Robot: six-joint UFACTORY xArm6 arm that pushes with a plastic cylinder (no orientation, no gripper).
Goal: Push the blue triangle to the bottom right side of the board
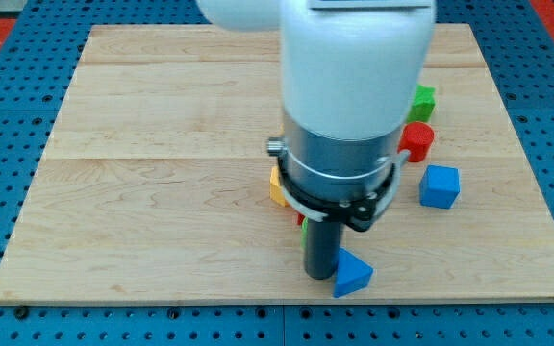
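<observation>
The blue triangle [353, 273] lies near the board's bottom edge, a little right of the middle. My tip [317, 276] is at the end of the dark rod, touching or almost touching the triangle's left side. The arm's white and grey body hides the board's upper middle.
A blue cube [440, 186] lies to the right. A red block [416, 140] and a green block [423, 99] lie above it, partly hidden by the arm. A yellow block [277, 185] and slivers of red and green [301, 223] peek out under the arm. The wooden board [142, 192] rests on a blue pegboard.
</observation>
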